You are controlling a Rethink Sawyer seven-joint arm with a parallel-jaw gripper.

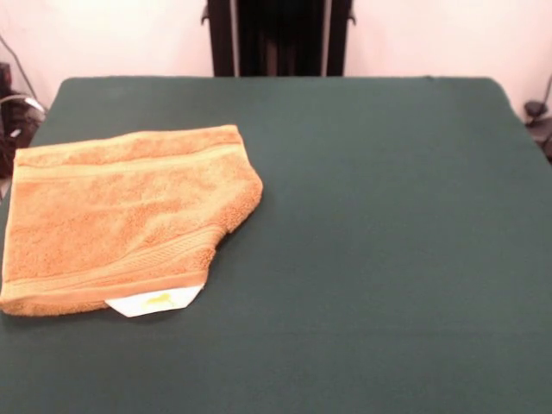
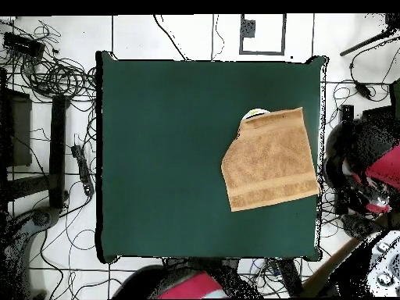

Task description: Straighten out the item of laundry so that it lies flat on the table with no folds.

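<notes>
The orange-tan towel [image 1: 121, 216] lies on the left part of the dark green table [image 1: 388, 216] in the front view, close to the table's left edge. Stripe bands run along its far and near ends. Its right side slants inward, so a corner looks folded under, and a white tag [image 1: 153, 302] sticks out at its near edge. In the overhead view the towel [image 2: 271, 160] lies near the right edge of the table [image 2: 164, 156], with the tag [image 2: 254, 115] at its top. No gripper shows in either view.
The robot's black pedestal [image 1: 278, 36] stands behind the table's far edge. In the overhead view, red and black arm parts [image 2: 379, 168] sit off the table's right side, and cables [image 2: 55, 78] lie on the floor to the left.
</notes>
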